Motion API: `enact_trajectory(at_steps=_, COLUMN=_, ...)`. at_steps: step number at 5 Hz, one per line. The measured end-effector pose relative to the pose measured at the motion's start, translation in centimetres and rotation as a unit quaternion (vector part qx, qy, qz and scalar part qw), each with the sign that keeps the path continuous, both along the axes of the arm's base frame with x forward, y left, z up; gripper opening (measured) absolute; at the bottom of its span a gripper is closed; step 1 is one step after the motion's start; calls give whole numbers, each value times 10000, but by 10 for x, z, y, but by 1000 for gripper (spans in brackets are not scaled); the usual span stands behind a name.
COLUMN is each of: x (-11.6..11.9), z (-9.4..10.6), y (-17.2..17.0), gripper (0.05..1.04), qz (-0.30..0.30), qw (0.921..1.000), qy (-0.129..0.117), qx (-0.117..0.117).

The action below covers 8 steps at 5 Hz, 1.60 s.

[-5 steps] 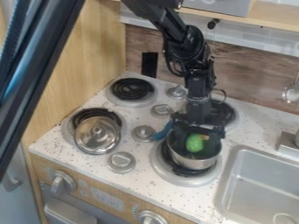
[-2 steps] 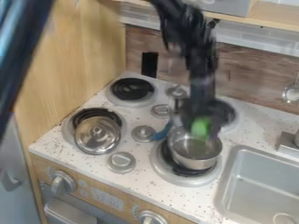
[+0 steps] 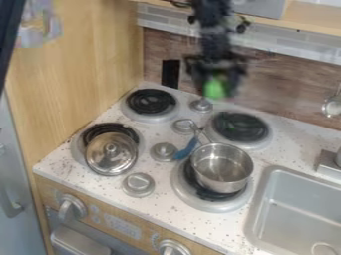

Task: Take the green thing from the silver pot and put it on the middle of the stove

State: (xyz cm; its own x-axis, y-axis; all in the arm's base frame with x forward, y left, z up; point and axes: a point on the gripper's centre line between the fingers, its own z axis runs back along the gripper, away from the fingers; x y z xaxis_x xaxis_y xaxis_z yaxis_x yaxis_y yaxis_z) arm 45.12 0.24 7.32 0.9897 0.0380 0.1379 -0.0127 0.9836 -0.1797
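The claw (image 3: 217, 89), at twelve o'clock from the pot (image 3: 226, 185), grips the green thing (image 3: 214, 87), probably light, best held mid-body.

A tall panel of pale wood (image 3: 90, 64) closes off the left side of the view, with a grey door (image 3: 20, 231) below and beside it. Behind the speckled white bench (image 3: 279, 142), the back wall has brown wood-grain boarding (image 3: 286, 87) bearing an upright black rectangle (image 3: 170, 73). Pale grey tiles (image 3: 299, 44) run above it, under a light wooden shelf (image 3: 303, 25). A grey sink (image 3: 299, 204) is set into the bench at the right. The blurred pastel patch (image 3: 40, 25) high on the panel may be a reflection
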Motion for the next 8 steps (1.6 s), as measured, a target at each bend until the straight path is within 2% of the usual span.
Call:
enact_trajectory(at_steps=1, x=6, z=-24, y=22, gripper=711, qz=272, qw=9992, qy=238, qx=187)
enact_trajectory(at_steps=2, x=11, z=-31, y=39, gripper=710, qz=618, qw=9973, qy=257, qx=296)
enact_trajectory(at_steps=3, x=9, z=-48, y=70, gripper=710, qz=1098, qw=9927, qy=367, qx=349)
enact_trajectory(at_steps=4, x=13, z=-72, y=81, gripper=710, qz=1366, qw=9884, qy=571, qx=327)
enact_trajectory(at_steps=5, x=24, z=-96, y=80, gripper=710, qz=1478, qw=9859, qy=779, qx=134)
enact_trajectory(at_steps=7, x=26, z=-124, y=83, gripper=710, qz=1470, qw=9850, qy=905, qx=72)
enact_trajectory(at_steps=8, x=27, z=-126, y=89, gripper=786, qz=1375, qw=9869, qy=801, qx=263)
